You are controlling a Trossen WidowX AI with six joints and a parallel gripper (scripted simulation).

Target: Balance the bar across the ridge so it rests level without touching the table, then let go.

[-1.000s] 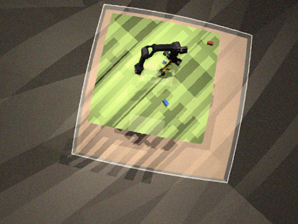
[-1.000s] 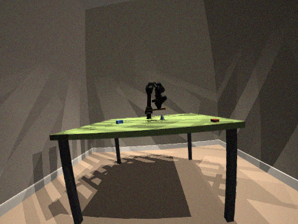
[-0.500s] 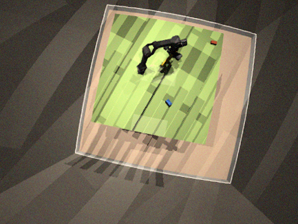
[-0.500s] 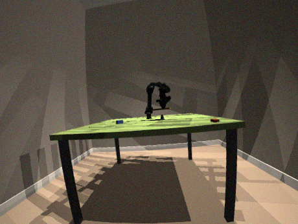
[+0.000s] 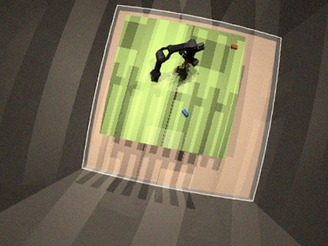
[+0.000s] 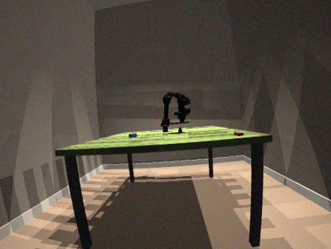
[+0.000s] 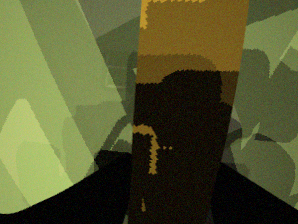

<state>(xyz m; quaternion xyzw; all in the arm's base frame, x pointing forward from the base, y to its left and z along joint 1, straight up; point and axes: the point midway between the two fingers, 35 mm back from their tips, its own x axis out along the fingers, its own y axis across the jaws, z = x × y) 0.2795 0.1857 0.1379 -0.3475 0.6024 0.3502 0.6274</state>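
While the arm [image 6: 169, 108] arches over the far middle of the green desk [image 6: 151, 142], its jaws are clamped on the yellow bar [image 6: 178, 122], which hangs roughly level above the desk surface. In the wrist view the bar [image 7: 193, 63] runs straight away from the camera, bright at its far end and shadowed close in, with the dark fingers to either side. A small dark shape, likely the ridge [image 6: 180, 132], sits on the desk just under the bar; whether they touch cannot be told. A blue block [image 5: 185, 112] lies nearer, well apart, and a red block [image 5: 234, 46] rests at the far right corner.
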